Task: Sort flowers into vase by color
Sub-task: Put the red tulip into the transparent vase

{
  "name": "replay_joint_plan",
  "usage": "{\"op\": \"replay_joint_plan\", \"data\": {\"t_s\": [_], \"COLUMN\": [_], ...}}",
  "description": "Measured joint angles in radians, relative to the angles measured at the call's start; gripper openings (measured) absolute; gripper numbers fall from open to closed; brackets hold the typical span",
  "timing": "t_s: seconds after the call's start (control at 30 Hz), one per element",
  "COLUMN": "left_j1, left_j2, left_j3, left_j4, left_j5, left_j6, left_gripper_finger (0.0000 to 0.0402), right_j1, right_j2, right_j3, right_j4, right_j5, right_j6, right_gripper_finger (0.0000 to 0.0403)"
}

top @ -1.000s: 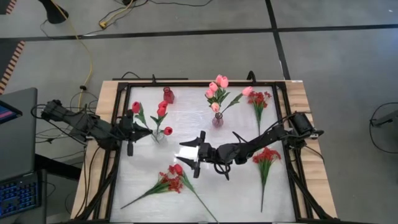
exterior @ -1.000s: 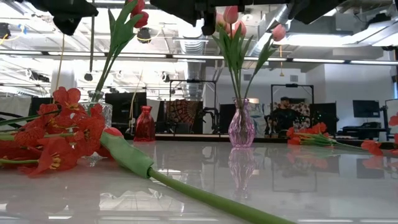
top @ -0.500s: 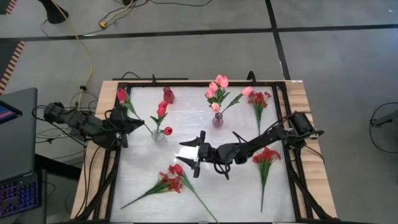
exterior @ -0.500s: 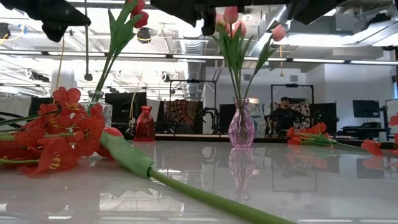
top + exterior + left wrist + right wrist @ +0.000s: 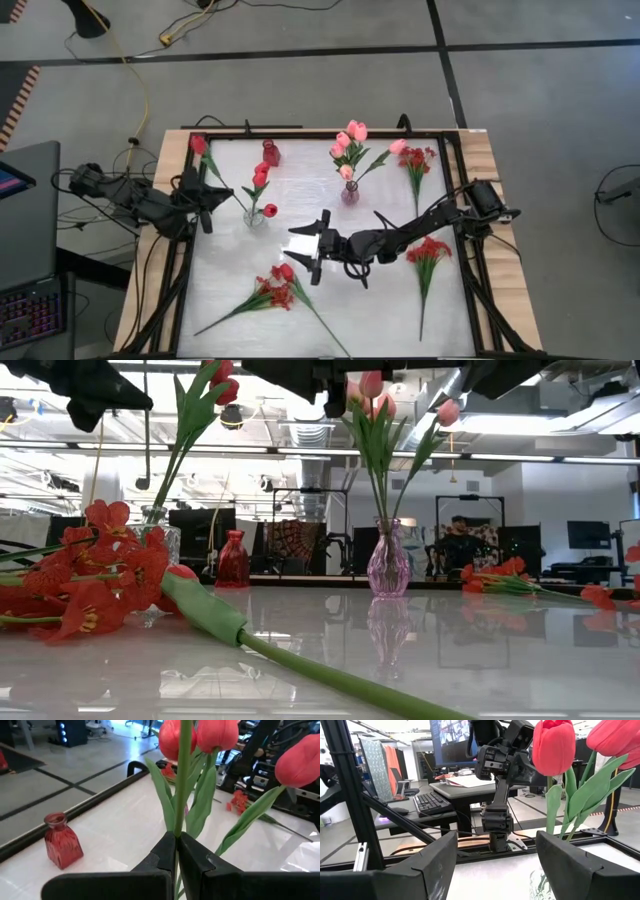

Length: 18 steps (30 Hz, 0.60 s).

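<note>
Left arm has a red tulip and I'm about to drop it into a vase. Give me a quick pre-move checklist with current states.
1. Left gripper shut on red tulip stem: ok.
2. Tulip over the clear vase holding red tulips: nearly ok; its stem's lower end is at the vase.
3. Right gripper open, holding nothing: ok.
4. Right gripper away from clear vase: cannot tell; it sits close by.
5. Pink vase holds only pink tulips: ok.
6. Small red vase upright: ok.
</note>
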<state>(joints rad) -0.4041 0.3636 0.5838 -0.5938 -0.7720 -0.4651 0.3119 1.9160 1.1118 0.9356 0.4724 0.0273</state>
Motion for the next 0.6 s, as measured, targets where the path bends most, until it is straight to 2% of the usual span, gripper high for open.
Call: {"op": "replay_joint_plan", "data": {"t_s": [0.6], "left_j1": [0.000], "left_j2": [0.050], "left_j3": [0.000], "left_j4": [-0.035], "left_j5": [-0.029], "left_j6": [-0.067], "left_gripper_finger": [0.0000], "right_j1": [0.001], "right_j2": [0.000], "right_j3": [0.000], "right_j4": [0.000], "right_j5": [0.000], "right_j6": [0.002], "right_gripper_finger": [0.0297]}}
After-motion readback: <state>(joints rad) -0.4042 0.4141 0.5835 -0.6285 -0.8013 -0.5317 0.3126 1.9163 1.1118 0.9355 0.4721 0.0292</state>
